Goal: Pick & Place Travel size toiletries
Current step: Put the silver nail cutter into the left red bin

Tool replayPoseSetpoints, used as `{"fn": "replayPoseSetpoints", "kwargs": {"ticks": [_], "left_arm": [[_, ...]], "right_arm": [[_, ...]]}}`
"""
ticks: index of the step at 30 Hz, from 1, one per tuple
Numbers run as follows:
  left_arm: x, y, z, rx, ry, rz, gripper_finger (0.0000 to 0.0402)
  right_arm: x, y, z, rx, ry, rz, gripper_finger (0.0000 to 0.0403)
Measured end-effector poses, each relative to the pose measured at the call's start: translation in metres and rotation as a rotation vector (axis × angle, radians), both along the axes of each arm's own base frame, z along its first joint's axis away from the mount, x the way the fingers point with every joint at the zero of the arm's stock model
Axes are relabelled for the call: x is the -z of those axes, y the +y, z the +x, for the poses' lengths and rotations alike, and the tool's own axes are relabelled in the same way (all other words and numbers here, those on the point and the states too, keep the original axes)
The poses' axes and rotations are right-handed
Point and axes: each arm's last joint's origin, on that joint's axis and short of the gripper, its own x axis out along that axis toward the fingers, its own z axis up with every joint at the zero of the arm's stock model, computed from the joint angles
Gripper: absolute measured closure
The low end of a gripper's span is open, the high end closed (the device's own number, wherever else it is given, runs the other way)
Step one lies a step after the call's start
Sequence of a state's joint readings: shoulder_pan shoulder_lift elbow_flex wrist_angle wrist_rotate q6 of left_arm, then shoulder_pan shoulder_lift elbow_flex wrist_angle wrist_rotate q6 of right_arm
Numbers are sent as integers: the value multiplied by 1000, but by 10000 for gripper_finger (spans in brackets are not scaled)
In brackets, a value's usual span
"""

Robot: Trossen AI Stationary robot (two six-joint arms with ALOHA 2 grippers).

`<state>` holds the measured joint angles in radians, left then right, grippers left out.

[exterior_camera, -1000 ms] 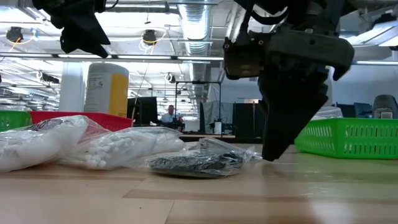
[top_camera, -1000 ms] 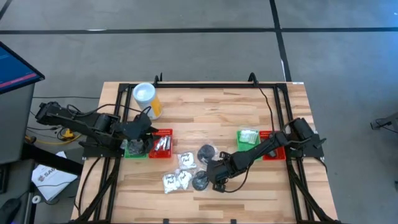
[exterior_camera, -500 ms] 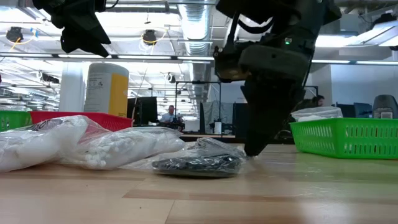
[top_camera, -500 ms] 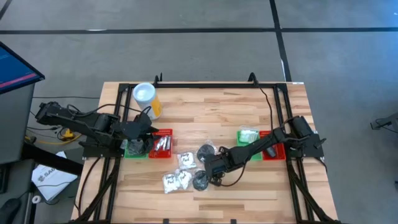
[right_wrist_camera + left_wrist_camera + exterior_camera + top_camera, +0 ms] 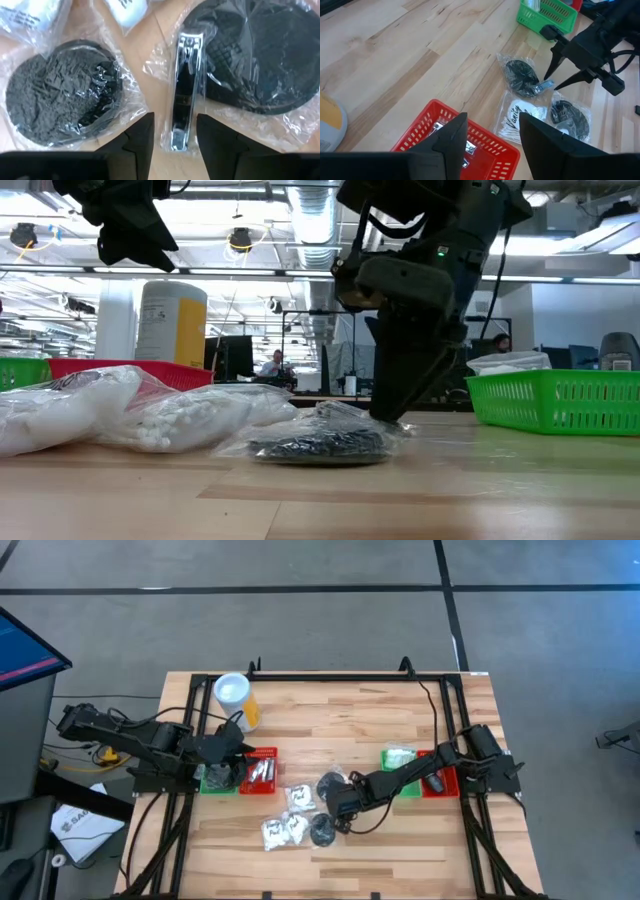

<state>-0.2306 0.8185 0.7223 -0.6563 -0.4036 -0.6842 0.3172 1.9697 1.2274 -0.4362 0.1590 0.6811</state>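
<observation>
Right hand (image 5: pixel 175 137) open, fingers straddling bagged nail clipper (image 5: pixel 186 90) between two bagged black discs (image 5: pixel 57 92) at bench (image 5: pixel 400 710) centre, left hand (image 5: pixel 490 137) open above red tray (image 5: pixel 427 125).

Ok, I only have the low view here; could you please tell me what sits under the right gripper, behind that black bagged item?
Observer: A silvery nail clipper in clear wrap lies between the open fingers of the right gripper, not yet gripped.
Operator: What lies beside the clipper?
Observer: One bagged black disc on one side, another black disc on the other.
Operator: And where is the left gripper, please?
Observer: The left gripper hovers open above the red tray, which holds silvery items.
</observation>
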Motion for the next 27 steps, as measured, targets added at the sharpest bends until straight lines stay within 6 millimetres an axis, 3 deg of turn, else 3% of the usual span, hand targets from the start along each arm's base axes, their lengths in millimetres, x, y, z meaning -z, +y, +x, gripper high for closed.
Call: {"fn": "replayPoseSetpoints", "kwargs": {"ticks": [27], "left_arm": [[-1,0,1,14,-5,14,231]], "right_arm": [[19,2,5,8,9,-37,278]]}}
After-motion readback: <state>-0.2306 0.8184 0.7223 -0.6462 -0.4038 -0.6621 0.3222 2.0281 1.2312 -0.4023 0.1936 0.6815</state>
